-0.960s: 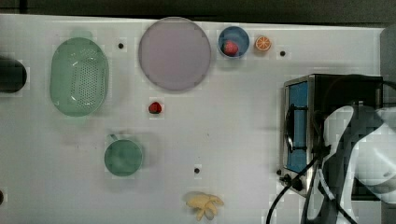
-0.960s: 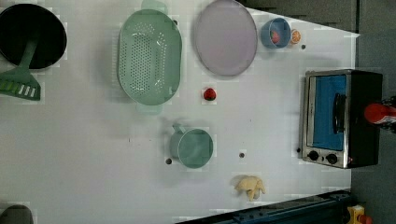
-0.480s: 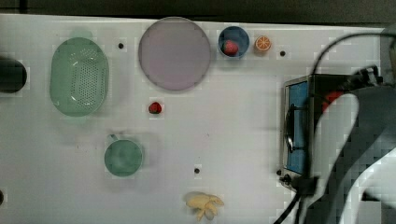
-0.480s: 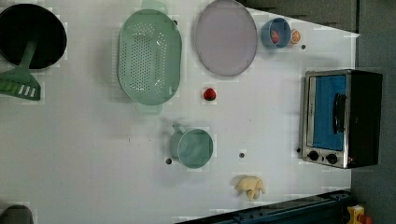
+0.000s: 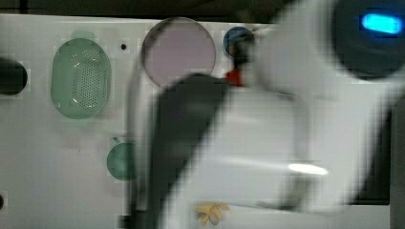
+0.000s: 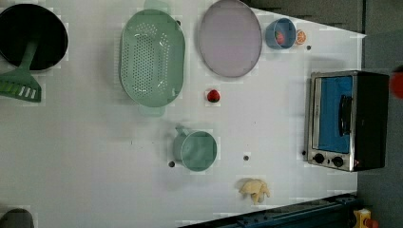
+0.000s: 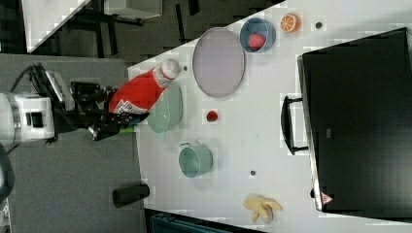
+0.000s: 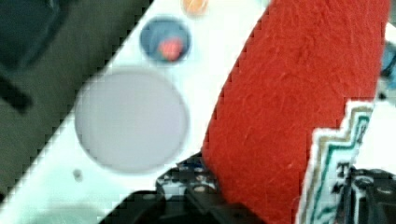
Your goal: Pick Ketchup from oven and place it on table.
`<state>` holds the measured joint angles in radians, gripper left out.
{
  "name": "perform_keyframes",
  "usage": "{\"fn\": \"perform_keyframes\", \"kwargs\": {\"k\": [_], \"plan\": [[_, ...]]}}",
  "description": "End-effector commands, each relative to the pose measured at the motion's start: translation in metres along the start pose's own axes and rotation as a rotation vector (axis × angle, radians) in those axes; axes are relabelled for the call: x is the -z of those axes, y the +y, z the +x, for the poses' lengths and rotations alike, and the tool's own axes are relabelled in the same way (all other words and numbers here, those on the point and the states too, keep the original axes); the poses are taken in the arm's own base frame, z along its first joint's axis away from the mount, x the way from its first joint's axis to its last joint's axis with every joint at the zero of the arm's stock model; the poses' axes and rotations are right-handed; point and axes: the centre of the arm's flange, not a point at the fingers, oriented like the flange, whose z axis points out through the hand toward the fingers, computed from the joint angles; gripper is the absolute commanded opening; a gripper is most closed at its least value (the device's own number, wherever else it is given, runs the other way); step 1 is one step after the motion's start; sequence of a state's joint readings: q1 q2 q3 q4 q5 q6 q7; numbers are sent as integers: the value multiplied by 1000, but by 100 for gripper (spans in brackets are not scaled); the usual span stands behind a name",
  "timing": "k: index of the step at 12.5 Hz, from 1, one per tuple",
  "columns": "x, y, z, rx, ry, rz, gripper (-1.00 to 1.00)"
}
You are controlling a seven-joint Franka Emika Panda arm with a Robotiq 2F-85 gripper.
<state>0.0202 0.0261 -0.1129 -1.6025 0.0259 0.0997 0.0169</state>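
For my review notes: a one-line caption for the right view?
Gripper holds the Ketchup bottle in the air, off the table.

Ketchup bottle (image 7: 137, 94) label: white shield with teal and tan borders; its lettering is too blurred to read.
Oven (image 7: 359, 121) sticker: small red triangular warning sign at the 7 o'clock corner of its black top in the right view; no words legible.

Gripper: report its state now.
Gripper: closed on the Ketchup, holding the bottle up off the table.
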Motion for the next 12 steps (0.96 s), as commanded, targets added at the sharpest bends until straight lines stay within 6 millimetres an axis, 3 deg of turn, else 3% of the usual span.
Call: {"fn": "perform_keyframes", "kwargs": {"k": [1,4,12], "plan": [[-78,-27,-34,51,-93,-123,29],[-147,-18,-45,58,-120,-156,29],[-332,36,-64,23,-123,-177,29]]}}
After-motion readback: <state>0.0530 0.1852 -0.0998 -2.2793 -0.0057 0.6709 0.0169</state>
